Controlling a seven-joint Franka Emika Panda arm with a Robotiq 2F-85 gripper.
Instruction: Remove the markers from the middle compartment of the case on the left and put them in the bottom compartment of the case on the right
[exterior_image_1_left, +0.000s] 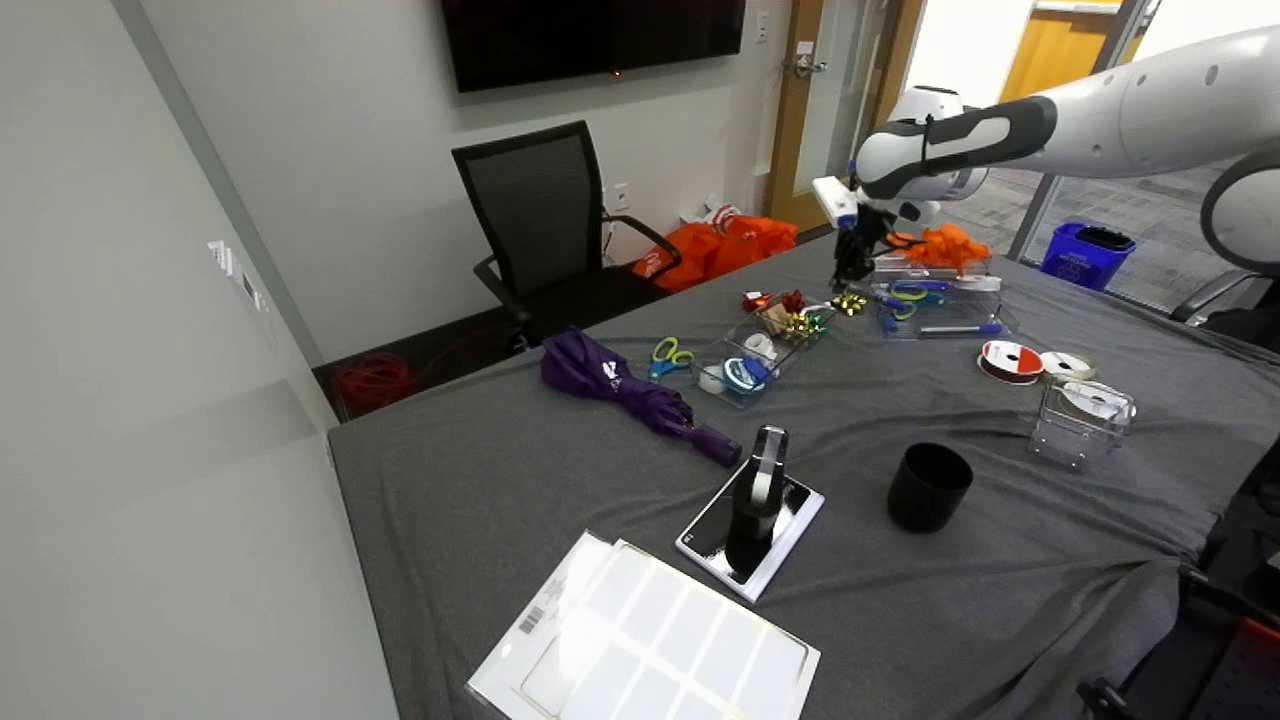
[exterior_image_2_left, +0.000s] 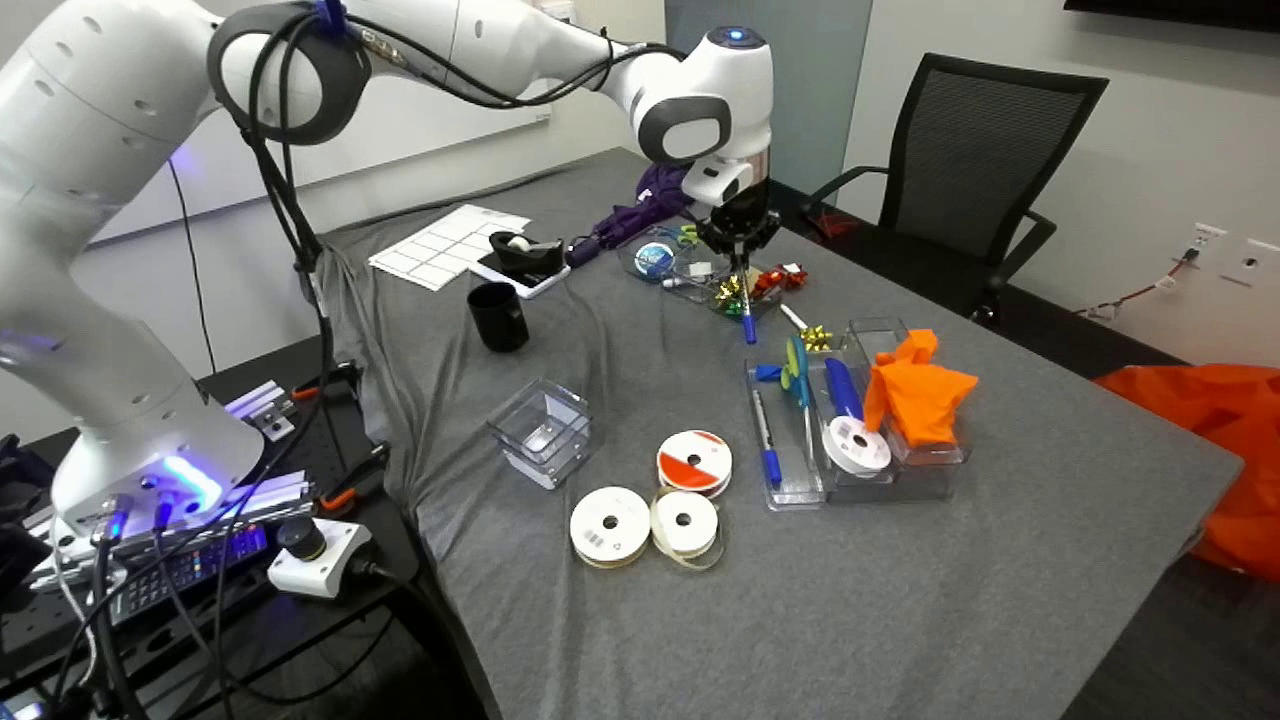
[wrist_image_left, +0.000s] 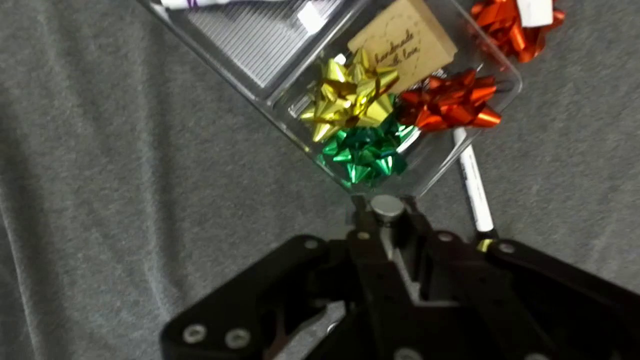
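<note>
1. Hand (wrist_image_left: 386, 210) pinched tight on a blue-ended marker (exterior_image_2_left: 749, 328), nothing else held; blue end points down, probably so it lowers in end-first
2. That marker hangs just outside left case (wrist_image_left: 250, 45), by the gold bow (wrist_image_left: 352, 97) corner, likely bound for right case (exterior_image_2_left: 797, 490)
3. White marker with purple marks (wrist_image_left: 220, 3) is at left case's ribbed compartment, end near rim, partly cropped; judged the middle one, so probably a later pick
4. Second blue-ended marker (exterior_image_2_left: 766, 440) lies lengthwise in right case beside scissors (exterior_image_2_left: 798, 375), likely bottom compartment; long shape suits markers, scissors may crowd it
</note>
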